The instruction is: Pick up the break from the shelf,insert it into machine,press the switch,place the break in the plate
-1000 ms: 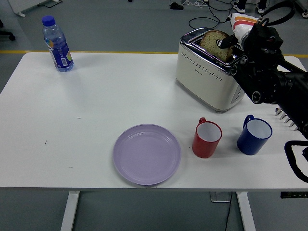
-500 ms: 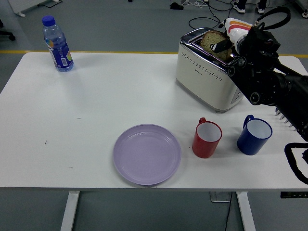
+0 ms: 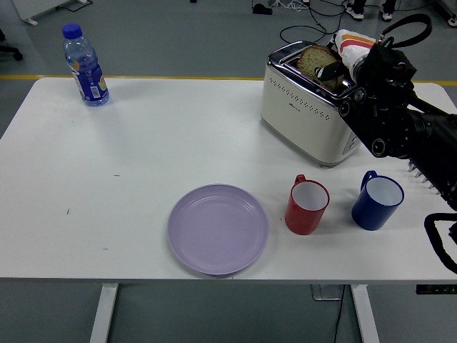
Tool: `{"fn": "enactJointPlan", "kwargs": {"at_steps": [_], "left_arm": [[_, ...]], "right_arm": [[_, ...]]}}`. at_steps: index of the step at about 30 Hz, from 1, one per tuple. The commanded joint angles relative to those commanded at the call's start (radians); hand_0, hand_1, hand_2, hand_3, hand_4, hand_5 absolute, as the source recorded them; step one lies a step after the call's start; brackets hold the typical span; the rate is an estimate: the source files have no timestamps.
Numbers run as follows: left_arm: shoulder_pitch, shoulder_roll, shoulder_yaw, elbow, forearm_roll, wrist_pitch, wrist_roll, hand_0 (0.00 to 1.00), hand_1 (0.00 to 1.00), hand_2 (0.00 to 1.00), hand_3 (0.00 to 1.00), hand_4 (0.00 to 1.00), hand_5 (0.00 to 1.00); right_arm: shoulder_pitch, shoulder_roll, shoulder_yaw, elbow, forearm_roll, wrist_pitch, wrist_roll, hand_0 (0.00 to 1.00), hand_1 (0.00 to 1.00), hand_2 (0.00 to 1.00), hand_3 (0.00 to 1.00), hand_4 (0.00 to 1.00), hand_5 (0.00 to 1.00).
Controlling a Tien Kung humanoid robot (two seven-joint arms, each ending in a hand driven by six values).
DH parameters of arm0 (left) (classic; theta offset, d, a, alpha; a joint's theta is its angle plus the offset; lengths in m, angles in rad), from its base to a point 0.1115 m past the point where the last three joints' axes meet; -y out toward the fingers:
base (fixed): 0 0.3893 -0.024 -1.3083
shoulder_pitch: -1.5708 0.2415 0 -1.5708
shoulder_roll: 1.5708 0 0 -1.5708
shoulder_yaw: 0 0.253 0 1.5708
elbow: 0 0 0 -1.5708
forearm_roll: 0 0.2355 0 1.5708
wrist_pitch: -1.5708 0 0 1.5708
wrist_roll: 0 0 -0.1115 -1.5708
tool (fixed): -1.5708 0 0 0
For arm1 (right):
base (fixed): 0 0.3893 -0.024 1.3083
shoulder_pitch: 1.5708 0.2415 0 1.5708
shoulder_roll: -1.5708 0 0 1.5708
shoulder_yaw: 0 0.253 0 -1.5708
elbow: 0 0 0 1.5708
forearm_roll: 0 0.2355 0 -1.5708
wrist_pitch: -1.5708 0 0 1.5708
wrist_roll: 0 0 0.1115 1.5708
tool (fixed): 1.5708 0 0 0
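Over the last second the bread slice [image 3: 316, 61] had stayed at the same height in the slot of the toaster [image 3: 308, 114], and the right robot hand [image 3: 341, 68] had shifted left and down. The slice stood in the slot at the toaster's top with its upper half showing above the chrome rim. A finger [image 3: 330, 70] lay across the slice's right edge, so the hand appeared to be closed on the bread, though the grip's far side was hidden behind the black wrist. The right arm came in from the right edge, bent, passing above the blue mug [image 3: 377, 202], the hand held nearly level over the toaster. The purple plate [image 3: 218, 229] on the desk [image 3: 143, 157], left of the red mug [image 3: 308, 206], waited unused. The left arm was out of view.
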Motion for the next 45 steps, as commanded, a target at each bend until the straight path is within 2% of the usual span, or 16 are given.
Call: {"fn": "enactJointPlan", "kwargs": {"at_steps": [1,2,7,8,18,20,23,25,26,32,40,45], "left_arm": [[0.000,0.000,0.000,0.000,0.000,0.000,0.000,0.630,0.506,0.475,0.482,0.289,0.858],[0.000,0.000,-0.001,0.000,0.001,0.000,0.000,0.630,0.505,0.474,0.482,0.289,0.857],[-0.001,0.000,-0.001,0.000,0.000,0.000,0.000,0.630,0.505,0.474,0.482,0.289,0.857],[-0.002,0.000,-0.001,0.000,0.000,0.000,0.000,0.630,0.504,0.472,0.479,0.289,0.857],[0.002,0.000,-0.003,0.000,0.004,0.000,0.002,0.630,0.506,0.472,0.478,0.289,0.857],[0.005,0.000,-0.004,0.000,0.006,-0.001,0.002,0.629,0.504,0.472,0.478,0.289,0.857],[0.008,0.001,-0.004,0.000,0.006,-0.001,0.002,0.629,0.504,0.472,0.478,0.289,0.857],[0.010,0.001,-0.004,0.000,0.007,-0.001,0.002,0.629,0.504,0.472,0.478,0.289,0.857],[0.011,0.001,-0.004,0.000,0.007,-0.002,0.002,0.629,0.504,0.474,0.477,0.289,0.857],[0.019,0.001,-0.011,0.000,0.012,-0.002,0.002,0.628,0.506,0.475,0.478,0.289,0.857],[0.024,0.000,-0.012,0.000,0.010,-0.003,0.002,0.629,0.505,0.476,0.481,0.289,0.857],[0.024,0.000,-0.012,0.000,0.009,-0.004,0.002,0.628,0.508,0.477,0.482,0.288,0.857]], "right_arm": [[0.000,0.000,-0.001,0.000,0.001,-0.002,0.001,0.374,0.435,0.472,0.651,0.715,0.243],[-0.001,0.000,-0.003,0.000,0.003,-0.005,0.004,0.283,0.358,0.410,0.574,0.687,0.222],[-0.001,0.000,-0.010,0.003,0.004,-0.023,0.014,0.283,0.358,0.410,0.574,0.687,0.222],[-0.001,0.000,-0.011,0.003,0.004,-0.023,0.014,0.214,0.279,0.374,0.491,0.628,0.175],[-0.002,0.000,-0.011,0.010,-0.046,-0.028,0.012,0.179,0.255,0.357,0.470,0.595,0.152],[-0.006,0.000,-0.003,0.030,-0.074,-0.039,0.014,0.157,0.241,0.347,0.462,0.558,0.139],[-0.012,0.000,0.011,0.061,-0.116,-0.054,0.016,0.157,0.241,0.347,0.462,0.558,0.139],[-0.018,0.000,0.023,0.094,-0.149,-0.065,0.015,0.157,0.241,0.347,0.462,0.558,0.139],[-0.020,0.000,0.026,0.106,-0.158,-0.068,0.015,0.148,0.235,0.344,0.460,0.518,0.127],[-0.032,-0.008,0.048,0.218,-0.190,-0.086,0.004,0.145,0.228,0.340,0.460,0.521,0.139],[-0.043,-0.106,0.138,0.386,-0.269,-0.113,-0.014,0.143,0.227,0.337,0.460,0.519,0.125],[-0.063,-0.168,0.209,0.513,-0.291,-0.137,-0.024,0.134,0.226,0.337,0.461,0.519,0.116]]}}
